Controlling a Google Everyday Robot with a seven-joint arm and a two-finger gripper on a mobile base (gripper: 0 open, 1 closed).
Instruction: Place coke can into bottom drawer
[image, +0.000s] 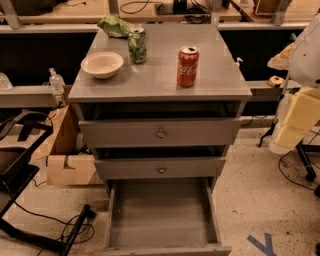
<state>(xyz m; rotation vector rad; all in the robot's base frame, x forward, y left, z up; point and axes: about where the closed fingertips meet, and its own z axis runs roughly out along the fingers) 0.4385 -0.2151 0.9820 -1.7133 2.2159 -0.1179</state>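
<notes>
The coke can (187, 66), red with white script and a silver top, stands upright on the grey cabinet top (160, 82), right of centre. The bottom drawer (160, 215) is pulled out wide open at the front, and its plain grey floor is bare. My gripper (292, 125) hangs at the far right edge of the camera view, beside the cabinet and higher than its top. It is well apart from the can and holds nothing that I can see.
A green patterned can (137, 45), a white bowl (102, 64) and a green bag (114, 26) sit on the cabinet top's left and back. The two upper drawers (161, 133) are slightly ajar. A cardboard box (65, 150) and a black frame (20, 175) stand at the left.
</notes>
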